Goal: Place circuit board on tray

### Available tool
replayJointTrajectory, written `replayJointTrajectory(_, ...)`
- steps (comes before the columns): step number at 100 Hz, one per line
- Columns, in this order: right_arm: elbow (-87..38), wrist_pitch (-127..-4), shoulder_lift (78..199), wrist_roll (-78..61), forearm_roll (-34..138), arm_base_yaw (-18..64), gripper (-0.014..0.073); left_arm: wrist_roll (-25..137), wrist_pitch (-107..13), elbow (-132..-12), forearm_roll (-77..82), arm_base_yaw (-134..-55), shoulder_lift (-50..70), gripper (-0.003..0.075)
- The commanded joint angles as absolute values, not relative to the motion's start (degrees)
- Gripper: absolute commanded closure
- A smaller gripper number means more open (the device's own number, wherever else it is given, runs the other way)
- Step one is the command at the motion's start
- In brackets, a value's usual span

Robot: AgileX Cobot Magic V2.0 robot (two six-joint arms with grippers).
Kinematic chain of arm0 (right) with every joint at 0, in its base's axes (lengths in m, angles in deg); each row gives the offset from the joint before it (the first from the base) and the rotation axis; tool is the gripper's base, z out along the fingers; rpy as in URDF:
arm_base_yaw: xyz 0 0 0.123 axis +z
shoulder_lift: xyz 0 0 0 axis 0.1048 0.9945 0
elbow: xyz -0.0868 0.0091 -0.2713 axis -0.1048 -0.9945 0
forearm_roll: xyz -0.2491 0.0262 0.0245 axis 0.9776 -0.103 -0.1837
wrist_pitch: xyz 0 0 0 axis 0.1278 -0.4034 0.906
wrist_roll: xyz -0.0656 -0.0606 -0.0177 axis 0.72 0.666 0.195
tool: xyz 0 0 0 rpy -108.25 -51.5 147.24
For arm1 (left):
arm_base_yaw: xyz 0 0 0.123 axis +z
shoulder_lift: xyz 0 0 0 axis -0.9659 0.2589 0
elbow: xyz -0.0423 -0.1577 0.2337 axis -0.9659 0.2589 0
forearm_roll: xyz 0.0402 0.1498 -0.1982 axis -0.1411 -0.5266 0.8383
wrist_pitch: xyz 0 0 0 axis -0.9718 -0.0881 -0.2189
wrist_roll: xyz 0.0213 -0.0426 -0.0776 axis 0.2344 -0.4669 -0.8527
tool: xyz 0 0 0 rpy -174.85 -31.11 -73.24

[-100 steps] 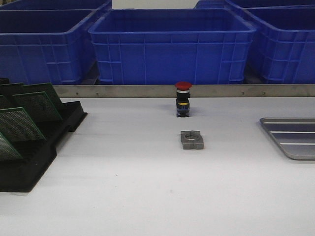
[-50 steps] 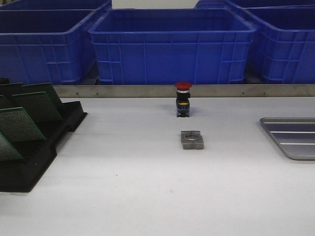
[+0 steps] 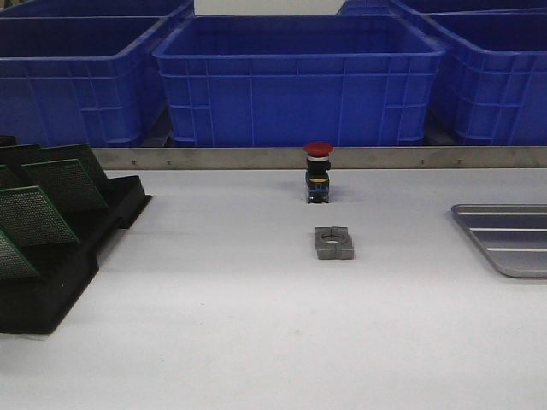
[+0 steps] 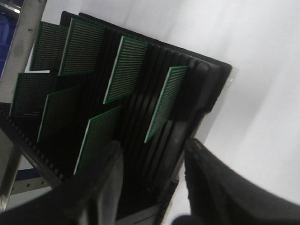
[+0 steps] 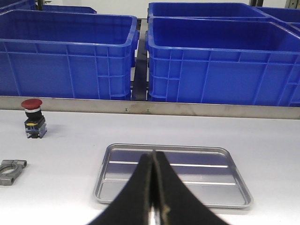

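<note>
White table (image 3: 256,342) with a wall of blue bins (image 3: 299,81) along the back. In the front view neither arm shows at all. The black rack (image 3: 60,273) sits far left with green boards (image 3: 34,218) leaning in its slots, and the tray (image 3: 508,239) is way over on the right edge, bare as far as it shows. In between, a red push-button (image 3: 318,172) and a small metal clamp (image 3: 333,243), neither part of the job.

Left wrist view: the left gripper (image 4: 152,173) hangs over the rack, jaws apart, nothing between them. Seven or so boards stand in the slots; the one closest to the gap is the board (image 4: 165,103) by the rack's end wall.

Right wrist view: the right gripper (image 5: 153,187) is pressed closed on nothing, pointing at the empty tray, well apart from the rack.

So I'd say it's the reach-for-a-board step, nothing picked yet. Next move probably needs the left jaws lined up across one board's top edge, dropping straight so they don't knock the neighbours, then lifting along the slot.
</note>
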State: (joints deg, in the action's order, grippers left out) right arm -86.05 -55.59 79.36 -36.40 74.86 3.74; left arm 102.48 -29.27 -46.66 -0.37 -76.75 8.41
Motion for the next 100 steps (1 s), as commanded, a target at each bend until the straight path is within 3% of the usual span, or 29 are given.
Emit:
replayJointTrajectory(1,-85.3,-50.91,77.84,-36.34,75.49,3.51,0.0663,103.29,-34.23,-48.75,1.73,-78.93,9.88,0.0462)
replayJointTrajectory(85,-85.3,-50.91,77.84,-36.34,75.49,3.51,0.0663,103.39,-30.48,-57.81,1.53,-82.13,30.42,0.0485)
replayJointTrajectory(100,-85.3,-50.91,77.84,-36.34,75.49,3.51,0.0663,103.39,-29.01,-57.81,1.53,-82.13,30.56,0.061)
